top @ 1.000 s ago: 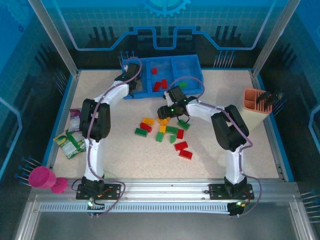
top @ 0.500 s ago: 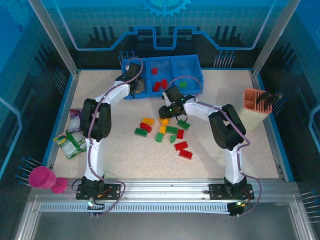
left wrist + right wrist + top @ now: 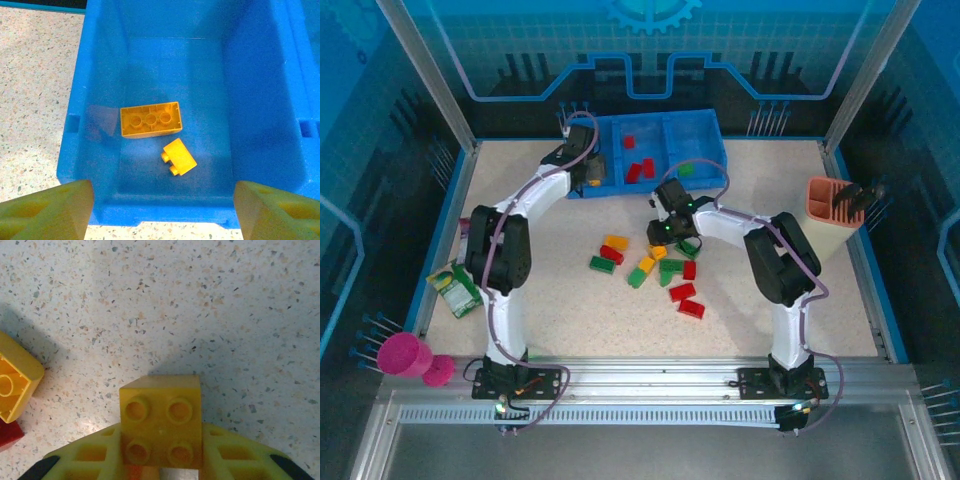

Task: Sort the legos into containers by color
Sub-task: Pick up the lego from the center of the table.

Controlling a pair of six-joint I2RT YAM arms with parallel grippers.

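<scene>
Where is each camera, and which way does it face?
Top external: above, behind the arm bases, looking down on the speckled table; both arms, left end effector at the wide low blue plastic tray, right end effector by loose bricks.
Left wrist: looks down into the tray's left compartment at two orange-yellow plastic bricks; own fingertips at bottom corners.
Right wrist: faces down at the table; own fingers clamp a small yellow four-stud plastic brick.
Shared: top external and left wrist both see that left compartment.

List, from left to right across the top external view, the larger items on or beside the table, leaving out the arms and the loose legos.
magenta cup → green packet → blue tray → orange-pink holder
</scene>
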